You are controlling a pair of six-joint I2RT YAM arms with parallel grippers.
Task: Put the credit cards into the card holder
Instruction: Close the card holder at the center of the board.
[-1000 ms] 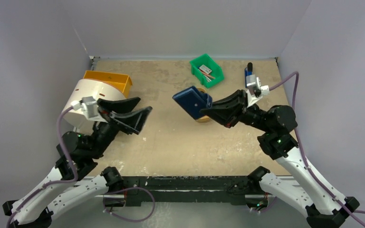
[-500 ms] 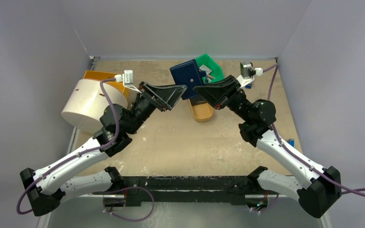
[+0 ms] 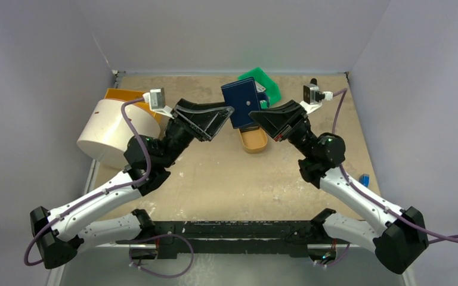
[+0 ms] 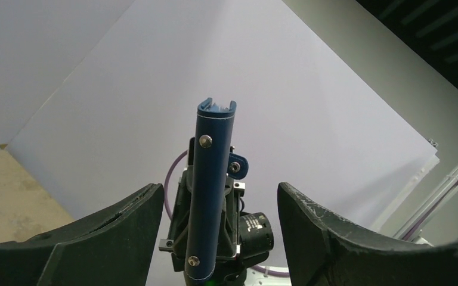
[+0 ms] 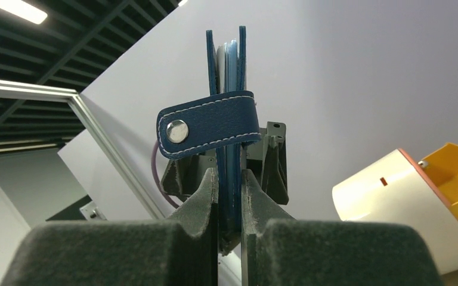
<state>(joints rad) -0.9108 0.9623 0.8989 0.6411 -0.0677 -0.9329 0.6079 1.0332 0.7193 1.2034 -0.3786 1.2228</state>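
Note:
My right gripper (image 3: 255, 117) is shut on the lower edge of the navy-blue card holder (image 3: 242, 102) and holds it upright in the air above the table's middle back. In the right wrist view the card holder (image 5: 226, 77) stands edge-on between my pads, its snap tab (image 5: 209, 125) looped round, with pale blue layers between the covers. My left gripper (image 3: 222, 123) is open just left of the holder. In the left wrist view the card holder (image 4: 213, 179) stands between my spread fingers (image 4: 125, 226) without touching them. No loose credit card shows clearly.
A green bin (image 3: 264, 78) sits behind the holder, partly hidden. A tan oval tray (image 3: 254, 142) lies below it. A white cylinder (image 3: 113, 128) and an orange bin (image 3: 119, 94) stand at the left. A small blue item (image 3: 365, 179) lies at the right edge.
My right gripper lifted the card holder from above the tan tray up toward the back. My left arm swung in from the left, open, up to the holder.

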